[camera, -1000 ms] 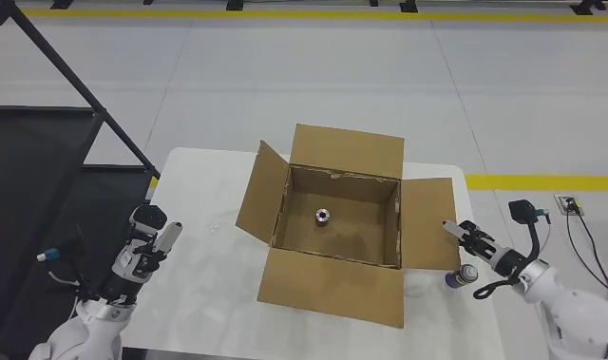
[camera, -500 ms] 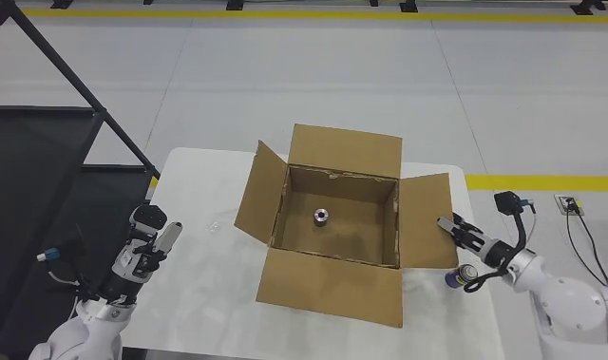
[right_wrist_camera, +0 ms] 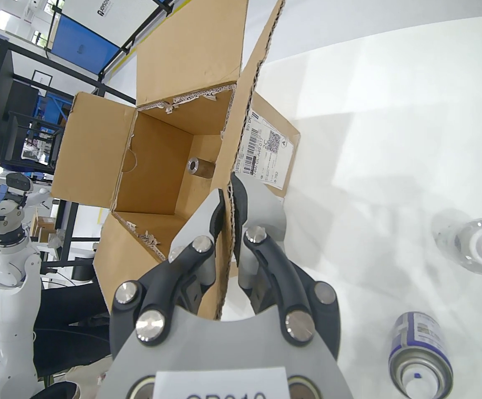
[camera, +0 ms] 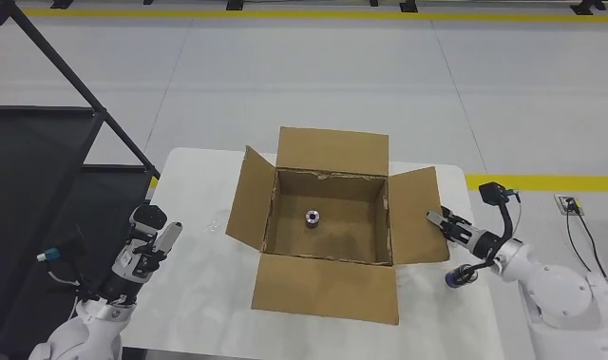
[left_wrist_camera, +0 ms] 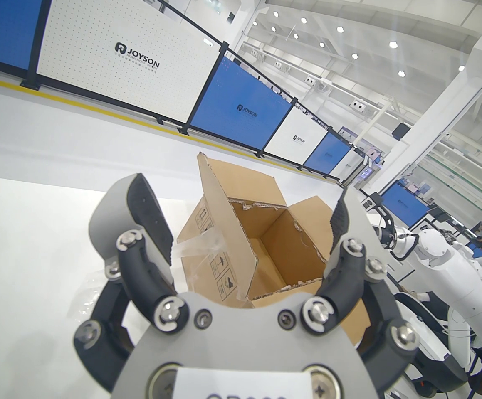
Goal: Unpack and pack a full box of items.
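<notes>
Cardboard box [camera: 323, 289], brown with printed symbols and a white label on its sides, sits mid-way along the white table [camera: 199, 284] with all four flaps folded outward. Inside it we count one item: a small bronze-coloured metal cylinder [camera: 310, 217] with a hole through its middle, lying on the box floor apart from the walls. Outside the box, on the table by its right side, we count two more: one silver spray can [right_wrist_camera: 419, 355] with a blue label and one clear plastic bottle [right_wrist_camera: 469, 247] with a white cap, both upright and near each other. The right gripper [right_wrist_camera: 228, 197] is pinched on the edge of the box's right-hand flap [camera: 418, 227], one finger on each face. The left gripper [left_wrist_camera: 241, 205] hangs by the table's left edge, well apart from the box, its fingers spread wide and holding nothing. One crumpled piece of clear plastic wrap [camera: 214, 229] lies left of the box.
</notes>
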Action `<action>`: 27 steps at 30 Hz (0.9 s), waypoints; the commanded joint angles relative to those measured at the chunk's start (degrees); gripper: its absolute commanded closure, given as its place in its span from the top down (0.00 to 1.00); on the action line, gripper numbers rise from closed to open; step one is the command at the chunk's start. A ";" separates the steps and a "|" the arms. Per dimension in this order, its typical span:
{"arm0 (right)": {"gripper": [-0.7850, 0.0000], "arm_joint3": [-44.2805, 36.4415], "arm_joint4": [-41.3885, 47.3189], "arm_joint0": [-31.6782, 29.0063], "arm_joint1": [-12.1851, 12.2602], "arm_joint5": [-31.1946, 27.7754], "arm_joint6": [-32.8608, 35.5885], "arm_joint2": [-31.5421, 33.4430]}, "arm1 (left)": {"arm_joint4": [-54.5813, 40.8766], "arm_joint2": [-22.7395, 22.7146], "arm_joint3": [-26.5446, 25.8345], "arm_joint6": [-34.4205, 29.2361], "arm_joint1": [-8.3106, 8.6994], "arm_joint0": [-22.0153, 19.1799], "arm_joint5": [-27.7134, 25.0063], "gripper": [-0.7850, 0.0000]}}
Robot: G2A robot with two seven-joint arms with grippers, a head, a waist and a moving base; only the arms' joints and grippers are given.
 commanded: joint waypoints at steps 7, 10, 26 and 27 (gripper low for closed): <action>1.00 -12.96 -9.53 -9.42 -0.33 8.33 -21.17 3.04 | 0.00 0.00 0.00 0.00 0.00 0.00 0.00 1.00; 1.00 -19.92 -13.43 -15.13 -0.60 6.89 -28.16 2.58 | 0.02 0.09 -0.10 0.45 0.05 0.17 0.72 1.00; 1.00 -12.03 -37.92 8.82 -3.51 5.86 -8.62 -33.79 | -1.64 -4.34 2.98 4.67 1.17 1.62 1.12 1.00; 1.00 -8.33 -37.95 12.32 -4.18 6.39 -6.37 -36.58 | -1.94 -4.53 3.03 4.85 1.22 1.84 1.13 1.00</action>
